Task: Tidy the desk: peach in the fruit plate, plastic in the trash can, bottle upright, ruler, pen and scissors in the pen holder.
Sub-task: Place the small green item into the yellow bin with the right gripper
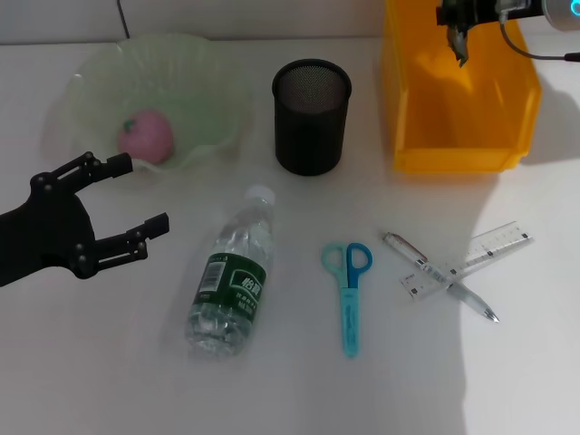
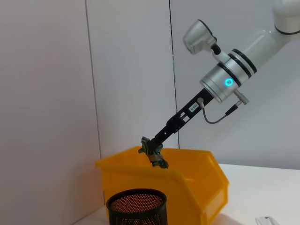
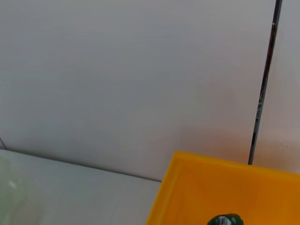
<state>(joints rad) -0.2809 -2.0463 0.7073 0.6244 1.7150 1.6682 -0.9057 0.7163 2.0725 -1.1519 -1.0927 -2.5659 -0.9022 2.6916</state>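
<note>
Your left gripper (image 1: 136,195) is wide open and empty, left of the lying bottle (image 1: 231,275); next, grasp and stand it. The right gripper (image 1: 459,43) hovers above the yellow bin (image 1: 453,161); its fingers I cannot tell.

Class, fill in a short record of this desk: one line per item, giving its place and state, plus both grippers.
peach: in the fruit plate
bottle: lying on its side
scissors: flat on desk
pen: lying across the ruler
pen holder: upright
left gripper: open, near fruit plate
right gripper: over yellow bin, holding a small dark scrap
</note>
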